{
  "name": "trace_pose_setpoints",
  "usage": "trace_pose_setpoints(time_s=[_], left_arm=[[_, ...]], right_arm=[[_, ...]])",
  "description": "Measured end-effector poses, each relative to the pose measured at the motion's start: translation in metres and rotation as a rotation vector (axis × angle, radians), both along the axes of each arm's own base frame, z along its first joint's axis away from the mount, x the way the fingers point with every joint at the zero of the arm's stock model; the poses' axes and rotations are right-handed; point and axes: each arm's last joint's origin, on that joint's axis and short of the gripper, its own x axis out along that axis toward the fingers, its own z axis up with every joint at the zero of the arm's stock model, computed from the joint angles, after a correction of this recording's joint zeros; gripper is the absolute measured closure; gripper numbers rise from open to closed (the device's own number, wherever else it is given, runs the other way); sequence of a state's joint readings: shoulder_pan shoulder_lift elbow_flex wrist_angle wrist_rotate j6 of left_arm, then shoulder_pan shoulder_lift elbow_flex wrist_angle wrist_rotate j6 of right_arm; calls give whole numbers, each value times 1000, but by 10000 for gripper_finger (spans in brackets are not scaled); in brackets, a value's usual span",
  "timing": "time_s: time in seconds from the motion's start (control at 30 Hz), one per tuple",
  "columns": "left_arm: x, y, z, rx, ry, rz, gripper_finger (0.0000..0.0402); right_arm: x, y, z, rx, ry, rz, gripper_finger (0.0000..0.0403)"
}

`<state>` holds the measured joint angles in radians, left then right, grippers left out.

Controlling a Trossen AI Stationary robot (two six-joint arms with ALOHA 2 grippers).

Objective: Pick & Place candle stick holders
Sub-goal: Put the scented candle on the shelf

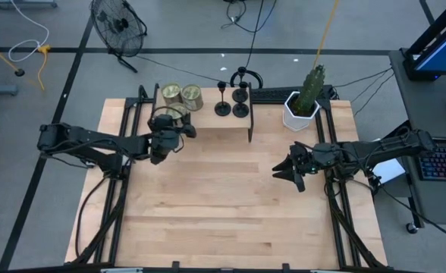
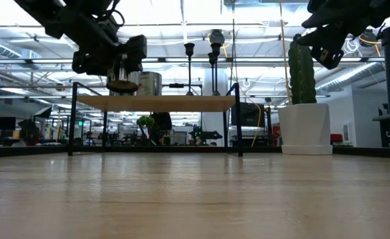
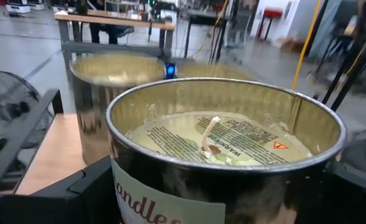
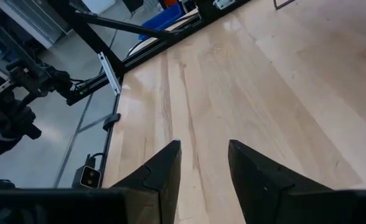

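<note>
Three black candle stick holders (image 1: 240,96) stand on their round bases on a low wooden shelf (image 1: 208,125) at the far middle of the table; they also show in the low view (image 2: 190,50). My left gripper (image 1: 168,125) is at the shelf's left end, shut on a gold candle tin (image 3: 226,143). Two more candle tins (image 1: 192,95) stand behind it on the shelf. My right gripper (image 1: 291,168) is open and empty above the table's right half, its fingers (image 4: 164,174) over bare wood. My left gripper pinches the candle tin's round side wall (image 3: 117,186) between its two fingers, one on each side. The fingers come about level, slanting from the table's near left. The tin stays upright, open top up, and its bottom (image 2: 123,86) shows just above the shelf top.
A cactus in a white pot (image 1: 303,106) stands at the far right, beside the shelf. A fan (image 1: 118,26) stands on the floor beyond the table. The wooden tabletop (image 1: 223,205) runs bare toward the near edge.
</note>
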<state>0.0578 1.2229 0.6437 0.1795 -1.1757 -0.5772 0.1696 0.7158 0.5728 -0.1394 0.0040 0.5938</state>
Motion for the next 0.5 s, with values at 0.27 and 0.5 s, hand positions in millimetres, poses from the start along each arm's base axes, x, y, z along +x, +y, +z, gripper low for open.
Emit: trace_pose_setpoints(time_s=[0.27,0.5], left_arm=[[9,2,-11,36,70,33,42],[8,12,-9,31,60,57,42]], right_arm=[[0,0,0,43,8,-16,277],[0,0,0,46,10,-17,277]])
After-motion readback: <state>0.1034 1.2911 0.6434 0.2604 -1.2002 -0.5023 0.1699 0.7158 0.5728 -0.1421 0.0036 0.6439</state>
